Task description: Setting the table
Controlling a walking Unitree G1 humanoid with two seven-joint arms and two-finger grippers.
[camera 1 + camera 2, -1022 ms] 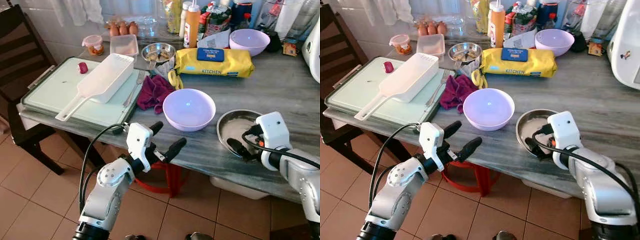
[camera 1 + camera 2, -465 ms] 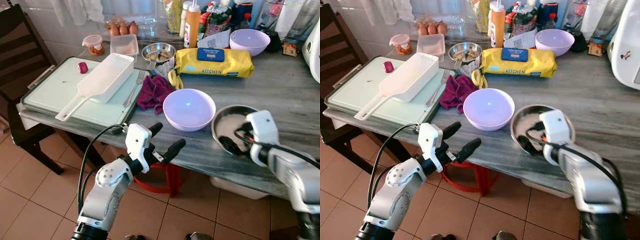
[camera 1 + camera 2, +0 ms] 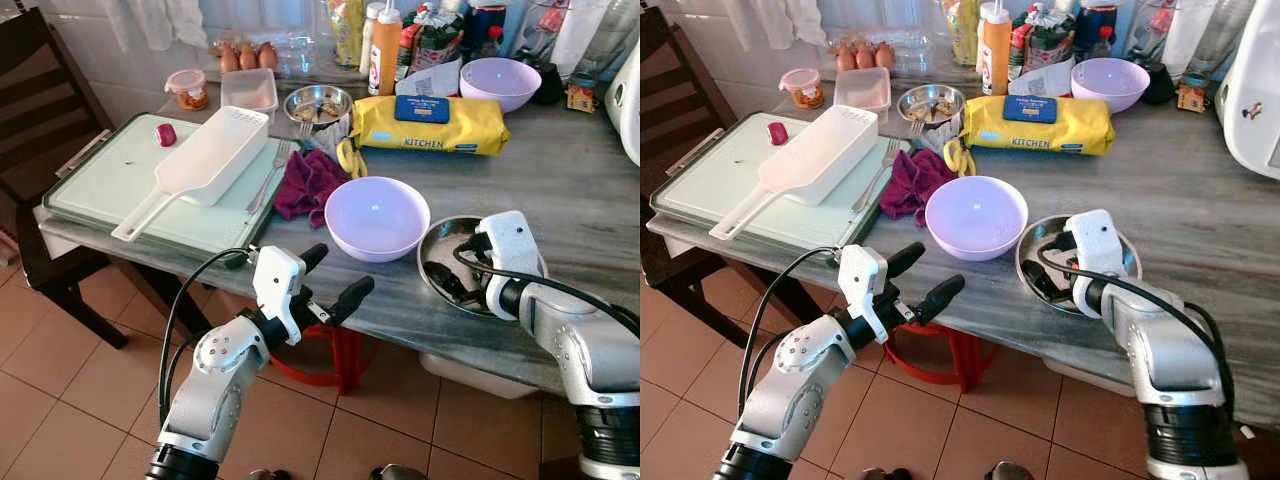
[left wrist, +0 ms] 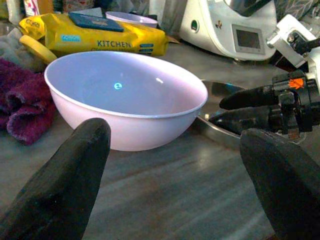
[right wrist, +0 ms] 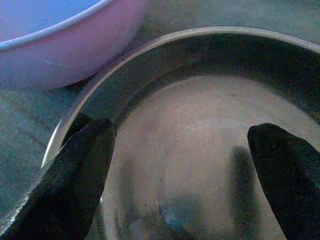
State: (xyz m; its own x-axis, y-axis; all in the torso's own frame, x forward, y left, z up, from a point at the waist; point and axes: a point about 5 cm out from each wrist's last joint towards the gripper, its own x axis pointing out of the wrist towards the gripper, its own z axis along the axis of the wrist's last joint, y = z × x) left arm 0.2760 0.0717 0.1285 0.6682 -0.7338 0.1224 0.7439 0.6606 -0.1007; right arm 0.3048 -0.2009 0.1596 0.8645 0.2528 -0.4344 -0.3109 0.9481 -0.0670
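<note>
A steel bowl sits near the front edge of the grey marble table, close beside a lilac bowl on its left. My right gripper is open, its fingertips spread wide down inside the steel bowl, one finger by the rim nearest the lilac bowl. My left gripper is open and holds nothing, hovering just off the table's front edge and pointing at the lilac bowl.
A green tray at the left holds a white long-handled strainer and a fork. Beside it lies a maroon cloth. A yellow wipes pack, a second lilac bowl, bottles and eggs line the back. A dark chair stands left.
My right gripper has swung left and reached deeper into the steel bowl. The bowl has slid a little left, nearer the lilac bowl. The left arm has stayed put.
</note>
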